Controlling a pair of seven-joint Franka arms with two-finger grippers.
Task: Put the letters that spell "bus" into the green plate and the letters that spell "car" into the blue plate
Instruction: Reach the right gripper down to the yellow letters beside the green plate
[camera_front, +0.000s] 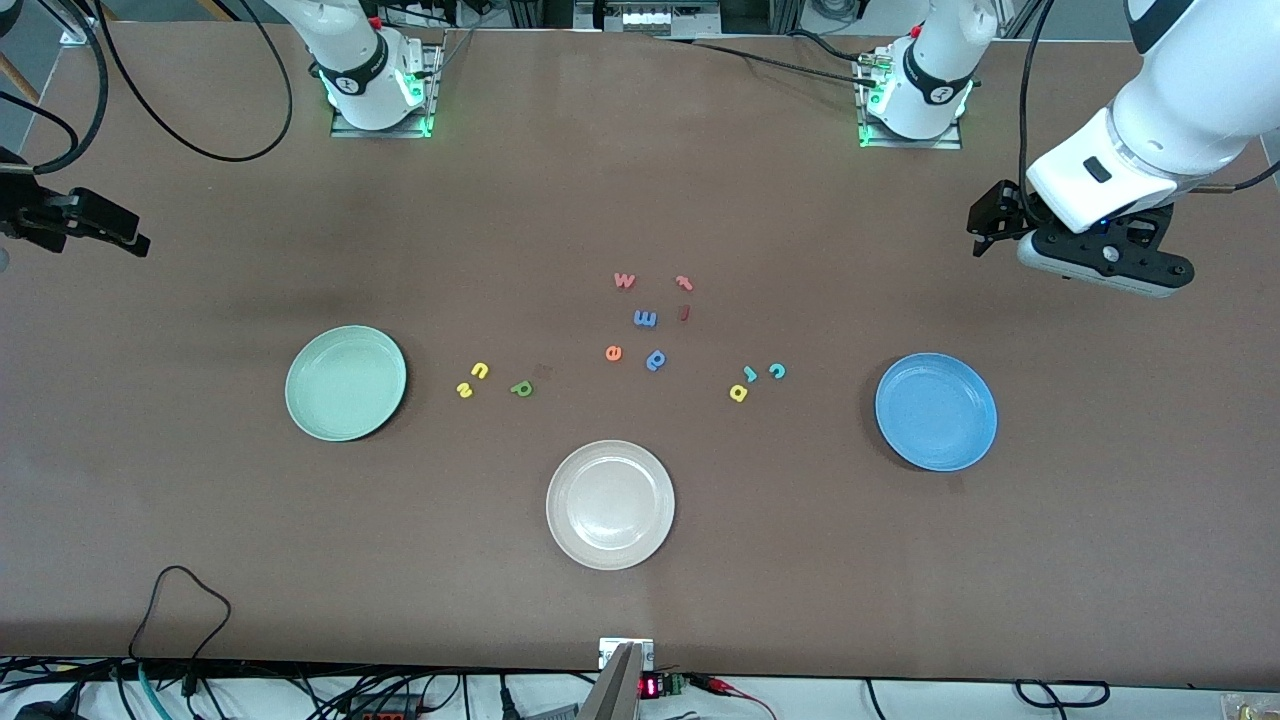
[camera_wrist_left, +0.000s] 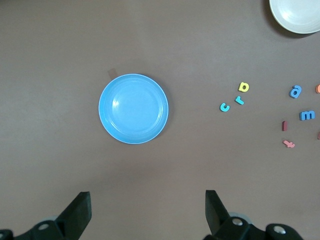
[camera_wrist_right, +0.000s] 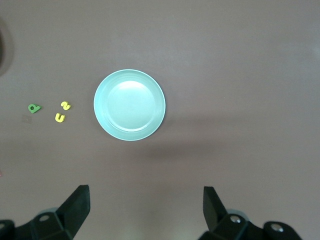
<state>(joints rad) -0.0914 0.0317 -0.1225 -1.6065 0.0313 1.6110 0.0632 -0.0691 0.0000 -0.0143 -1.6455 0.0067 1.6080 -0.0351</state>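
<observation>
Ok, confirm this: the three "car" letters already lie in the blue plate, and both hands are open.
Wrong on the letters: the "car" letters lie on the table beside the blue plate, toward the middle, as the front view shows. Left hand and right hand are indeed open.

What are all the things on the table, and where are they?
green plate: one, mint green, toward the right arm's end.
blue plate: one, bright blue, toward the left arm's end.
white plate: one, cream, nearest the front camera.
bus letters: three, two yellow and one green, beside the green plate.
car letters: three, two teal and one yellow, beside the blue plate.
other letters: six, pink, red, blue and orange, mid-table.
left end effector: one, black, open, above the table's left-arm end.
right end effector: one, black, open, above the table's right-arm end.
</observation>
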